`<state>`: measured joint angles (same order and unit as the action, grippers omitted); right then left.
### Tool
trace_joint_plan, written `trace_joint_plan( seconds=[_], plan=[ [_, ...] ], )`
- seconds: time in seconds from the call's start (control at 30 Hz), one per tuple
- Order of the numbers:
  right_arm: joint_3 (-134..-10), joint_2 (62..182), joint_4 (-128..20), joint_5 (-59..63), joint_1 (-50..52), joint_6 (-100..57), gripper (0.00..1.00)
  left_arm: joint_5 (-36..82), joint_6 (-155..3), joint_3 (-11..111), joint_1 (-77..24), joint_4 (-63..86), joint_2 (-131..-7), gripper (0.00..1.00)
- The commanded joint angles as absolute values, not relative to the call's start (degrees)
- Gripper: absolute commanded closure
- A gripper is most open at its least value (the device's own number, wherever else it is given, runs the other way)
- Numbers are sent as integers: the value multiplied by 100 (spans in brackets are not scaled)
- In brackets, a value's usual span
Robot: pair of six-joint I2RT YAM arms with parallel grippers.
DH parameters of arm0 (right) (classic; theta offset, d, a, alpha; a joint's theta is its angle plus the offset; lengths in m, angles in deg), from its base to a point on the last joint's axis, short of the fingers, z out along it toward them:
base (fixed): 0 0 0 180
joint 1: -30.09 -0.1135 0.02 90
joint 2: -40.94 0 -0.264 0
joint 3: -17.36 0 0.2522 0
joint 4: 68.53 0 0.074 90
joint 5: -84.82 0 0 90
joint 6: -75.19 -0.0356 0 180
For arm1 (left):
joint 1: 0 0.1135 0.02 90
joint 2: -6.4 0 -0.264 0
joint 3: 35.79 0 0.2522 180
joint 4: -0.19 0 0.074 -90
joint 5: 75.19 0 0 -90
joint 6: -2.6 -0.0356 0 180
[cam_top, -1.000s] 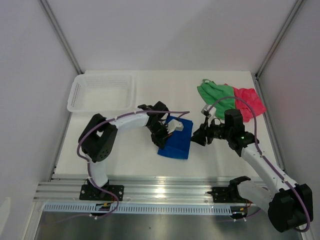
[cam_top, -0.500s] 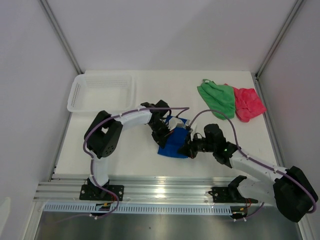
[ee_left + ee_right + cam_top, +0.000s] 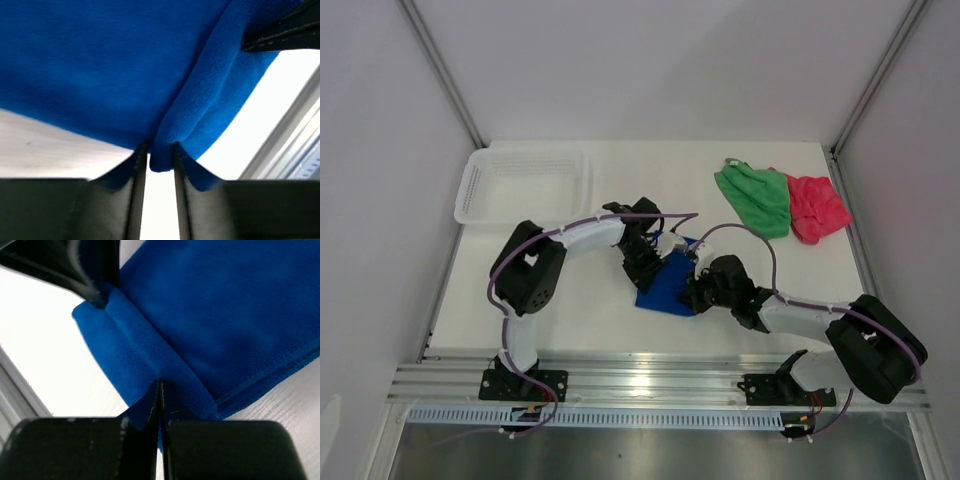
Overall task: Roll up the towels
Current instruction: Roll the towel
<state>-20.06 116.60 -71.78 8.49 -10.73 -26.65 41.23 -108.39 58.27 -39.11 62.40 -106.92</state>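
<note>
The royal blue towel point(image 3: 668, 288) lies partly folded on the table in front of the arms. My left gripper point(image 3: 655, 262) is at its far left edge. In the left wrist view its jaws point(image 3: 160, 150) stand a little apart, open, with a rounded fold of the blue towel point(image 3: 100, 65) still sitting between the tips. My right gripper point(image 3: 692, 290) is at the towel's right side, low on the table. Its jaws point(image 3: 160, 385) are shut on a ridge of the blue towel point(image 3: 225, 305). The green towel point(image 3: 753, 197) and pink-red towel point(image 3: 817, 207) lie crumpled together at the back right.
A white mesh basket point(image 3: 525, 185) stands at the back left. The aluminium rail point(image 3: 650, 375) runs along the table's near edge. The left gripper's dark fingers point(image 3: 85, 265) show at the top left of the right wrist view.
My right arm swung left and down to the blue towel, and its jaws closed on the cloth. The left jaws have parted slightly around their fold.
</note>
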Motion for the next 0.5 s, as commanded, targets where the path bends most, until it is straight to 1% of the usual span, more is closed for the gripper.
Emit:
trace_joint_plan(
  seconds=[0.0, 0.1, 0.33, 0.47],
  plan=[
    [-2215, 11933, -7130, 361, -1069, -2992, 100, 3521, -10884, 6068, -3841, 6167, -10769, 69],
    [-2215, 12074, -7120, 352, -1017, -3255, 100, 3441, -10893, 6191, -3841, 6246, -10725, 63],
    [-2241, 12127, -7279, 335, -841, -3538, 100, 3204, -11103, 6419, -3788, 6361, -10304, 61],
    [-2259, 12171, -7305, 414, -770, -3634, 100, 3318, -11481, 6349, -3788, 6326, -9663, 61]
  ],
)
